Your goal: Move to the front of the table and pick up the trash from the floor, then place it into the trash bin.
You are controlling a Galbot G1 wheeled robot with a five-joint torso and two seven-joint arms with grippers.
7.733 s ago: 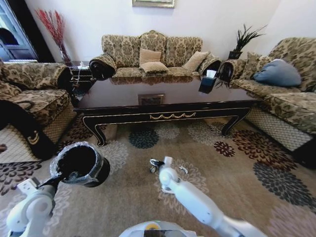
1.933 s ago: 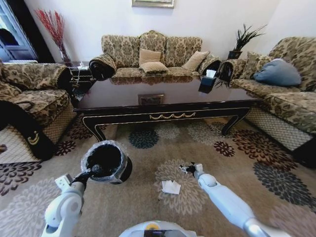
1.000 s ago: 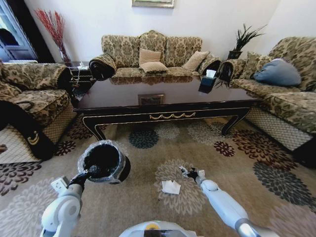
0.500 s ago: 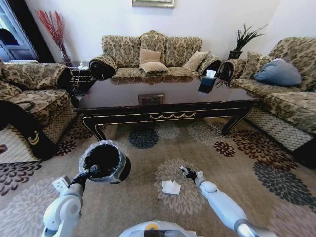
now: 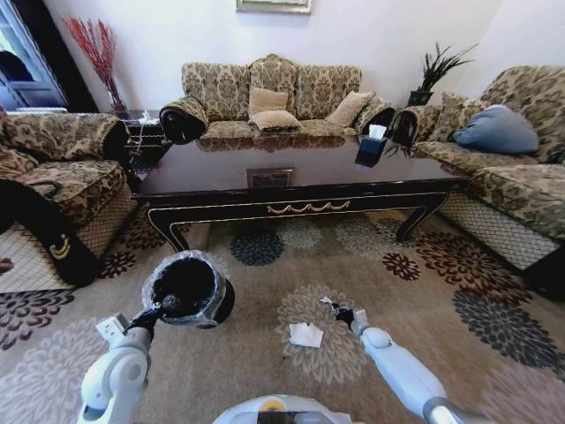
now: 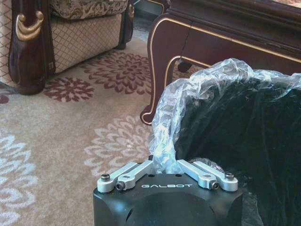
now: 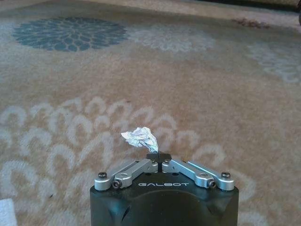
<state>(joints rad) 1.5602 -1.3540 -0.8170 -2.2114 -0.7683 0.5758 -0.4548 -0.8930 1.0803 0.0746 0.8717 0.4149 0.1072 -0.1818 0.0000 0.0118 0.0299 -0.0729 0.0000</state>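
Note:
The trash bin, black with a crinkly clear liner, is held at its rim by my left gripper, which is shut on the liner and rim. My right gripper hovers low over the carpet, shut on a tiny crumpled white wrapper, a piece of the trash. A flat white napkin lies on the carpet between the two arms. The dark glossy table with gold ornament stands beyond, its curved leg close behind the bin.
Patterned sofas ring the table: one at the left, one at the back, one at the right. A small black tissue box sits on the table. Flowered carpet spreads in front.
Since the oldest frame the bin has shifted right in my left gripper and my right arm has swung right and only just closed on the wrapper. Over the last second my left arm barely moved, while my right gripper moved and shut.

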